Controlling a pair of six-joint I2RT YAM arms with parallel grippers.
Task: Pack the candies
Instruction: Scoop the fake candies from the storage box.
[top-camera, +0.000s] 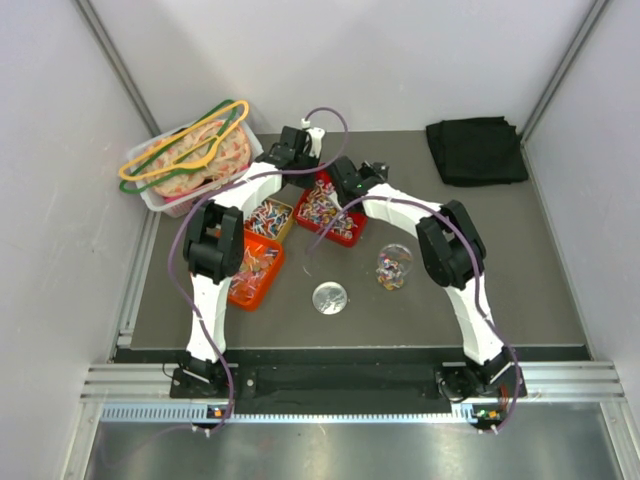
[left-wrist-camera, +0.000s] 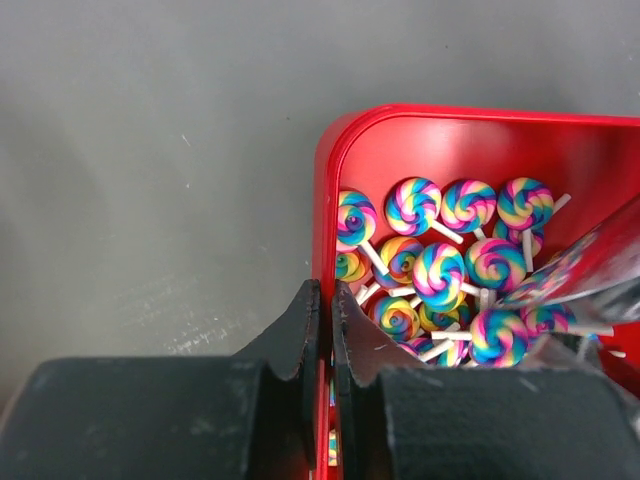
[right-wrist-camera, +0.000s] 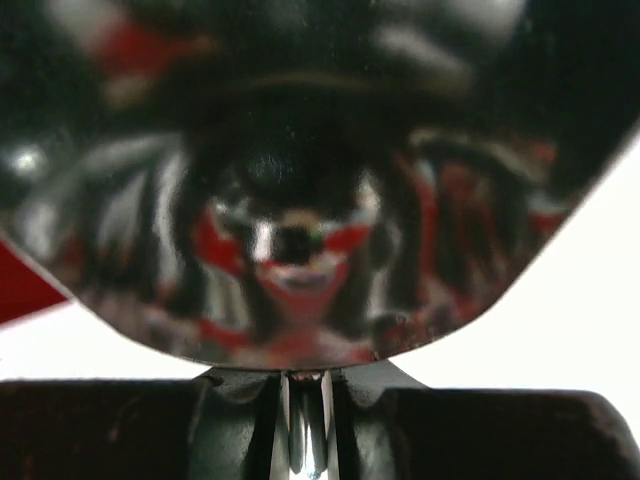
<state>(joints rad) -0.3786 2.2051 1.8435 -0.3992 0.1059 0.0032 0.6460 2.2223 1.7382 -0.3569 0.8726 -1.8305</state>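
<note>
The candies (left-wrist-camera: 440, 275) are small rainbow-swirl lollipops on white sticks, piled in a red tray (left-wrist-camera: 450, 115). My left gripper (left-wrist-camera: 325, 290) is shut on that tray's side wall near a corner, one finger outside and one inside. My right gripper (right-wrist-camera: 305, 378) is shut on the thin handle of a shiny metal scoop (right-wrist-camera: 300, 200), whose bowl fills the right wrist view. The scoop's edge (left-wrist-camera: 590, 265) hangs over the candies at the tray's right side. From above, both grippers meet over the red tray (top-camera: 345, 232). More candies fill a yellow tray (top-camera: 270, 218) and an orange tray (top-camera: 255, 270).
A small clear jar (top-camera: 393, 266) holding some candies stands right of the trays, with its round lid (top-camera: 330, 298) lying nearer the front. A white bin (top-camera: 190, 160) with coloured hangers sits at the back left. A folded black cloth (top-camera: 477, 150) lies at the back right.
</note>
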